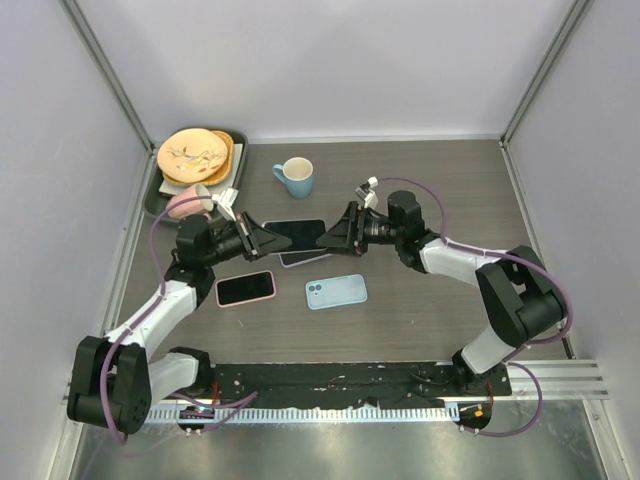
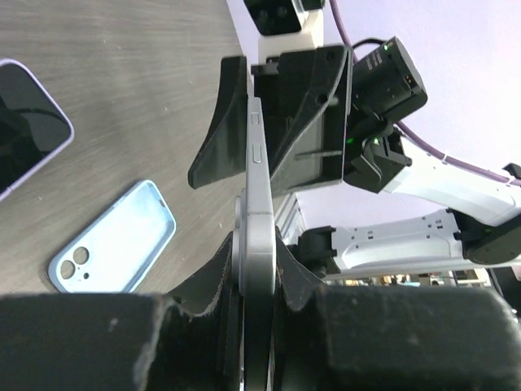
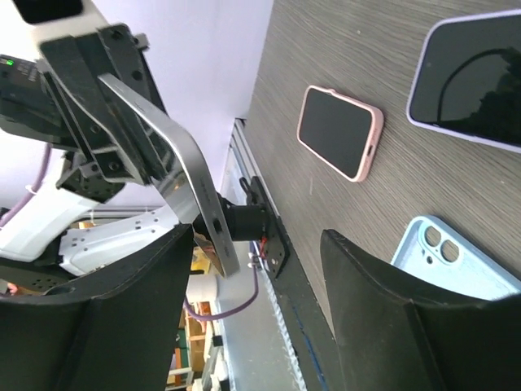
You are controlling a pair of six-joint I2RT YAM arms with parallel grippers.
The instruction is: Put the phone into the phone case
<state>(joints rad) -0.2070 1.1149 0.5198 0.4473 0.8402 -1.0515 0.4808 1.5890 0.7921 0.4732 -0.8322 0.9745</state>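
Observation:
My left gripper (image 1: 262,240) (image 2: 255,252) is shut on a silver-edged phone (image 1: 295,234) (image 2: 259,179) (image 3: 175,159) and holds it off the table. The phone's far end sits between the fingers of my right gripper (image 1: 340,233) (image 3: 256,236). That gripper is open: its jaws stand wide apart, with the phone's end close to the left one. The empty light blue phone case (image 1: 336,291) (image 2: 114,244) (image 3: 456,261) lies on the table just in front of both grippers, with its camera cutout showing.
A lilac-cased phone (image 1: 310,258) (image 3: 472,81) lies under the held one. A pink-cased phone (image 1: 245,288) (image 3: 338,130) lies front left. Behind stand a blue mug (image 1: 296,176), a pink cup (image 1: 188,203) and a tray (image 1: 238,140) of plates.

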